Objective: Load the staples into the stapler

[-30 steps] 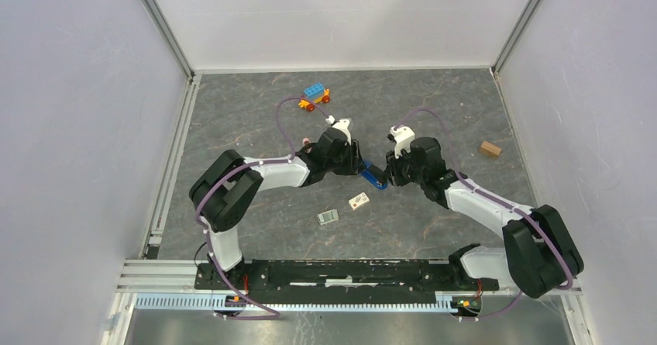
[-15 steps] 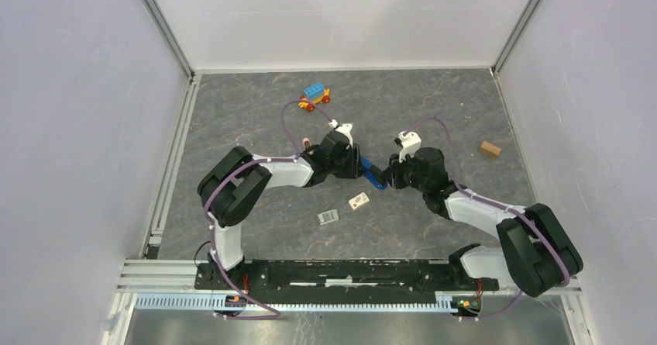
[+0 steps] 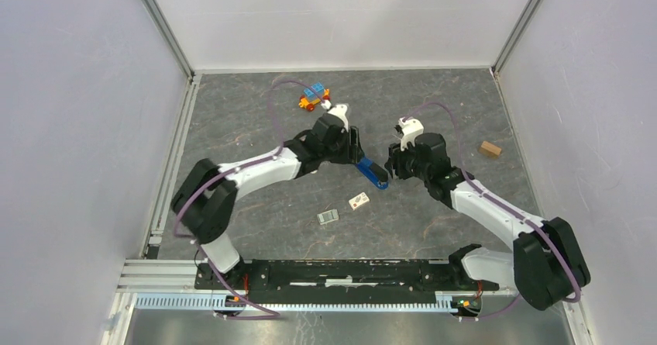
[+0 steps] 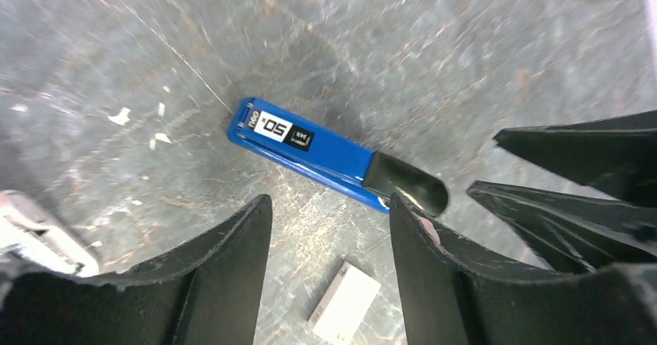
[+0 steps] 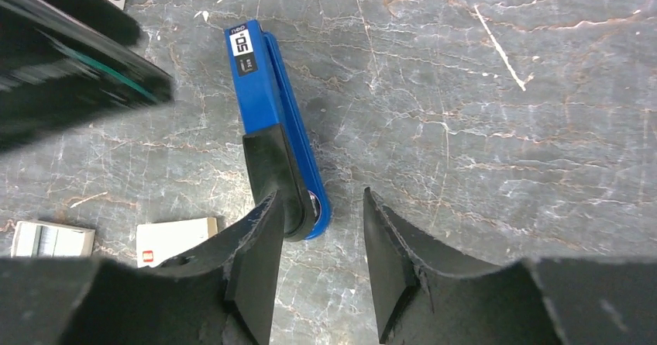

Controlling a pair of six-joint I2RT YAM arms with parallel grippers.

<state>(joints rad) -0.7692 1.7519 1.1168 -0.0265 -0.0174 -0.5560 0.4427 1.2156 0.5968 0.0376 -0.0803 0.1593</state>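
the stapler (image 3: 373,172) lay flat and shut on the grey table (image 3: 248,116), between both arms, gripped by neither. the left gripper (image 4: 329,201) hung wide and empty above it. the right gripper (image 5: 320,196) stood part-open at its black end, likely lining up a hold.

Bright, even light falls from overhead and the white walls (image 3: 349,19) throw it back, so shadows are soft. In the left wrist view only a faint dark smudge lies on the bench (image 4: 465,66) just beyond the stapler (image 4: 310,147). The stapler's label reads sharp in both wrist views, and its black end carries a dull sheen. Closer to the lens than the stapler, the left fingers (image 4: 225,283) and right fingers (image 5: 248,283) look soft-edged. Up-left of the stapler, the right wrist view smears the left fingers with motion blur.
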